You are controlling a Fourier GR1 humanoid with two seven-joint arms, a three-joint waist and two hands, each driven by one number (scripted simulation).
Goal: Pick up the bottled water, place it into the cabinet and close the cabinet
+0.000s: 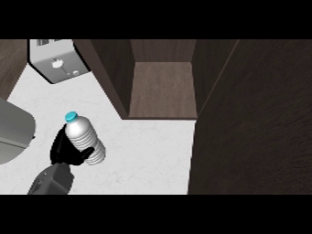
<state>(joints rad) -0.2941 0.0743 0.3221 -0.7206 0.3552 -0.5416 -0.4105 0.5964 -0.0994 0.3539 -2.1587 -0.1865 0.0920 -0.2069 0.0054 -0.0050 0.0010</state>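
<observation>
Your left hand point(62, 151) shows low at the left, fingers curled round the bottle point(83, 135); it stands cap-up over the counter point(151, 148), left of the open cabinet point(162, 91); the pick looks done, so placing is in hand; next, carry it right and forward onto the shelf, minding the cabinet's near wall and the door point(260, 128).

A grey toaster point(57, 64) stands at the far left corner of the white counter point(145, 151). A large grey rounded appliance point(3, 132) sits at its left edge.
</observation>
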